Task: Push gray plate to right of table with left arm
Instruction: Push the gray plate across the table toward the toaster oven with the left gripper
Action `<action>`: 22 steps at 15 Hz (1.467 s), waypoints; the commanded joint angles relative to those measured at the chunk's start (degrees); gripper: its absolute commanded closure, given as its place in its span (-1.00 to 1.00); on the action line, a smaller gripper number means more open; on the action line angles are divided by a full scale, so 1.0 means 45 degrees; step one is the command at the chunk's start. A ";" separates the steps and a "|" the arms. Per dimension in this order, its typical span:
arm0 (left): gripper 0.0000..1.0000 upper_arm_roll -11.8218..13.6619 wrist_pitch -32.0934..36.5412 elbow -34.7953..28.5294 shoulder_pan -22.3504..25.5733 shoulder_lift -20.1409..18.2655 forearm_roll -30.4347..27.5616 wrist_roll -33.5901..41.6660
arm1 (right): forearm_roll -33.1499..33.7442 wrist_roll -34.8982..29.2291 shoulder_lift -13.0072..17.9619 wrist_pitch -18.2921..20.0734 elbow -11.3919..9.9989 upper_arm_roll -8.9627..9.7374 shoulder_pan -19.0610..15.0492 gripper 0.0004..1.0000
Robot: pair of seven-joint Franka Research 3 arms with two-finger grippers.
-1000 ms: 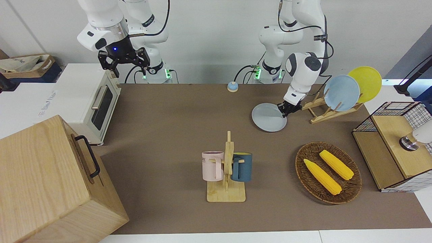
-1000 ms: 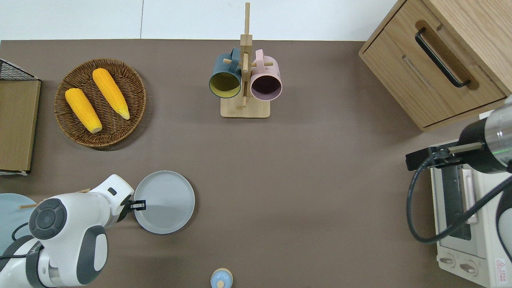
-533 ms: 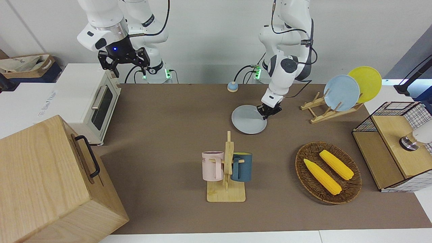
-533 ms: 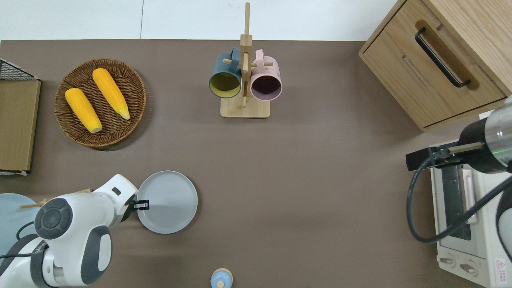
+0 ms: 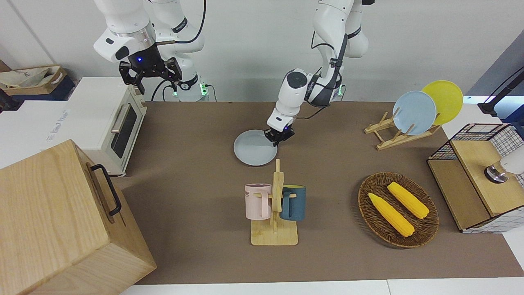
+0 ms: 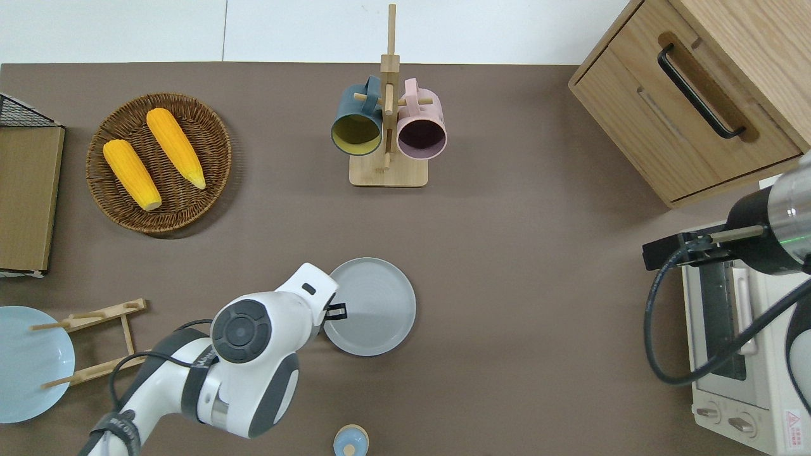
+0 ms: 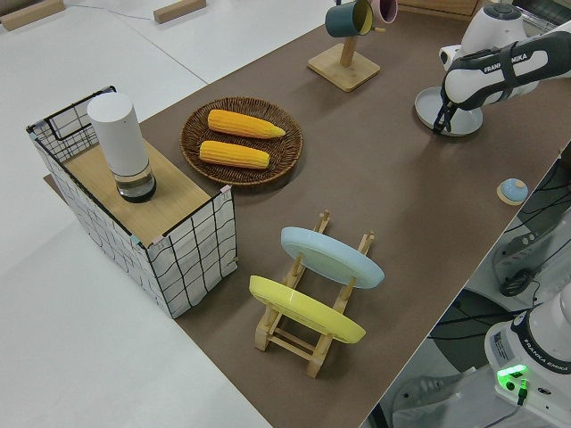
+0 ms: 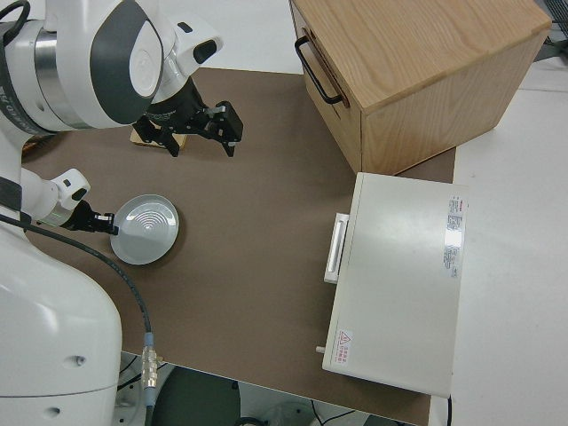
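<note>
The gray plate (image 5: 254, 148) lies flat on the brown table (image 5: 192, 164) near its middle, nearer to the robots than the mug rack (image 5: 275, 205). It also shows in the overhead view (image 6: 374, 307), the left side view (image 7: 451, 109) and the right side view (image 8: 146, 229). My left gripper (image 5: 279, 137) is low at the plate's rim, on the side toward the left arm's end of the table, and touches it (image 6: 336, 311). My right arm is parked, its gripper (image 5: 150, 75) open and empty.
The mug rack holds a pink and a blue mug. A wicker basket (image 5: 398, 209) with two corn cobs, a dish rack (image 5: 403, 131) with a sky-blue and a yellow plate, a toaster oven (image 5: 108, 123), a wooden cabinet (image 5: 61, 221), a wire box (image 5: 479, 180) and a small blue bell (image 6: 350, 440) stand around.
My left gripper has swept from beside the dish rack toward the right arm's end of the table. The gray plate has slid along with it to the middle of the table.
</note>
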State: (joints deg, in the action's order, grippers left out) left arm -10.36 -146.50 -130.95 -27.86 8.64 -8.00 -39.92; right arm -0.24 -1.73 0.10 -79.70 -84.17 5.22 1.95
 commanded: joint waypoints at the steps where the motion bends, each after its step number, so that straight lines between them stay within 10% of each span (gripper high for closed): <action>1: 1.00 0.0055 -0.0412 0.1285 -0.1091 0.1673 -0.0137 -0.1165 | -0.0102 0.0013 0.0096 0.0153 -0.0007 0.0052 -0.0140 -0.97; 18: 0.98 0.0075 -0.0393 0.4627 -0.3105 0.3823 -0.0079 -0.3610 | -0.0102 0.0032 0.0096 0.0153 -0.0007 0.0071 -0.0140 -0.97; 20: 0.51 0.0075 -0.0393 0.4628 -0.3086 0.3823 -0.0079 -0.3610 | -0.0102 0.0032 0.0096 0.0153 -0.0007 0.0052 -0.0140 -0.97; 22: -0.37 0.0095 -0.0334 0.4628 -0.3008 0.3803 -0.0079 -0.3552 | -0.0102 0.0013 0.0096 0.0153 0.0012 0.0051 -0.0140 -0.97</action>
State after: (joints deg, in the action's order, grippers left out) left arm -10.56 -147.53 -111.95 -40.80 23.23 -8.00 -55.43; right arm -0.24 -1.73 0.10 -79.70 -84.17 5.22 1.95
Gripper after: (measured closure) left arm 0.903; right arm 0.013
